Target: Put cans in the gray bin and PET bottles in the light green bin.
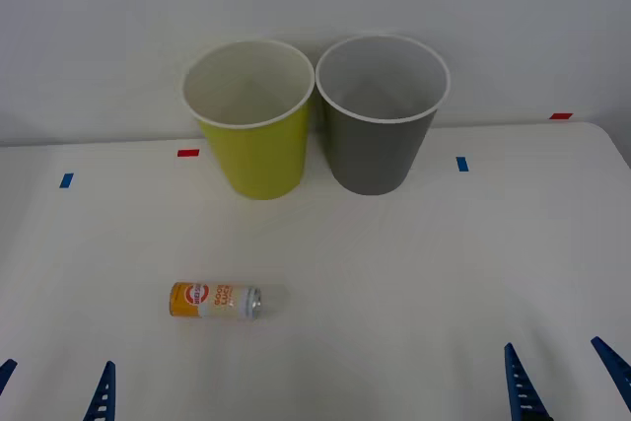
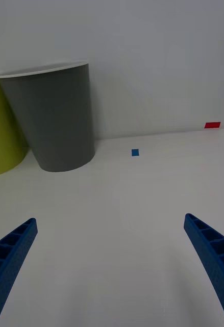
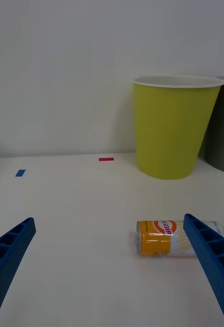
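A slim orange and cream can (image 1: 215, 301) (image 3: 163, 238) lies on its side on the white table, left of centre. At the back stand the light green bin (image 1: 252, 120) (image 3: 172, 127) and, to its right, the gray bin (image 1: 379, 115) (image 2: 53, 117), both upright with white insides. My left gripper (image 1: 54, 386) (image 3: 112, 271) is open at the near left edge, with the can ahead of it and slightly to its right. My right gripper (image 1: 567, 377) (image 2: 112, 265) is open at the near right edge, empty. No PET bottles are in view.
Small blue tape marks (image 1: 66, 180) (image 1: 462, 164) and red tape marks (image 1: 187, 153) (image 1: 560, 116) lie on the table (image 1: 394, 273). A plain wall rises right behind the bins. The table's right edge runs close to my right gripper.
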Controlling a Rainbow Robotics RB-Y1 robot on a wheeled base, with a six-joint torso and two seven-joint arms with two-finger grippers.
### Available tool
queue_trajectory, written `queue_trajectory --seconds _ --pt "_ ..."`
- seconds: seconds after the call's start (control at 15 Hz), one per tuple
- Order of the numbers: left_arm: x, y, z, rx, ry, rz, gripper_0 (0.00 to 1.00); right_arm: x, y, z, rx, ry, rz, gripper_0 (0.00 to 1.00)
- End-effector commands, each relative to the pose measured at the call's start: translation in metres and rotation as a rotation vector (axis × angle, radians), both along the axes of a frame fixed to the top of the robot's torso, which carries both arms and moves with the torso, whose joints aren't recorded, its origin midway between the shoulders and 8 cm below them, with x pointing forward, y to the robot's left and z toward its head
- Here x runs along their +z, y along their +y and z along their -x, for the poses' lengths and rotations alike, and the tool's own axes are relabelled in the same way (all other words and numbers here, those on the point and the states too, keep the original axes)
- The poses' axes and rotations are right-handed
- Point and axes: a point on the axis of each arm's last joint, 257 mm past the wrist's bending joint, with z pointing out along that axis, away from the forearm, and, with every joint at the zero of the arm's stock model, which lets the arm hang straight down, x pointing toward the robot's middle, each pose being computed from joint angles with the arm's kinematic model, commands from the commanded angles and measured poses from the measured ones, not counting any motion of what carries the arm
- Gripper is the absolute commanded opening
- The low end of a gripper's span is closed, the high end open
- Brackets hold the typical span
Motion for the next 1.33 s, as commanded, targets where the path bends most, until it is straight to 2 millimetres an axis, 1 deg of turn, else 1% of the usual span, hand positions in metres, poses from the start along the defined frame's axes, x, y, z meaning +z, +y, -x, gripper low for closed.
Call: queue_trajectory --seconds 0.07,0.27,0.33,0.4,0.47,0.67,0.8,0.93,1.07,1.33 --pt "0.0 0.0 0.0 0.0 0.0 0.0 1.0 0.0 0.0 0.0 0.0 0.0 0.0 1.0" --pt "0.0 0.0 0.0 0.0 0.0 0.0 1.0 0.0 0.0 0.0 0.0 0.0 0.0 1.0" --pt "-0.016 0.001 -0.002 0.001 0.029 0.001 1.0 0.0 0.0 0.0 0.0 0.0 0.0 1.0" --pt "-0.02 0.004 -0.002 -0.002 0.03 -0.007 1.0 0.0 0.0 0.0 0.0 0.0 0.0 1.0" --pt "-0.021 0.006 -0.004 -0.016 0.025 -0.025 1.0 0.0 0.0 0.0 0.0 0.0 0.0 1.0" --pt "-0.016 0.009 -0.013 -0.041 0.004 -0.028 1.0 0.0 0.0 0.0 0.0 0.0 0.0 1.0" --pt "-0.018 0.005 -0.012 -0.102 0.021 -0.063 1.0 0.0 0.0 0.0 0.0 0.0 0.0 1.0" --pt "-0.02 -0.005 -0.015 -0.185 0.034 -0.089 1.0 0.0 0.0 0.0 0.0 0.0 0.0 1.0" --pt "-0.024 -0.009 -0.023 -0.245 0.057 -0.13 1.0 0.0 0.0 0.0 0.0 0.0 0.0 1.0" --pt "-0.028 -0.02 -0.048 -0.372 0.119 -0.234 1.0 0.0 0.0 0.0 0.0 0.0 0.0 1.0"
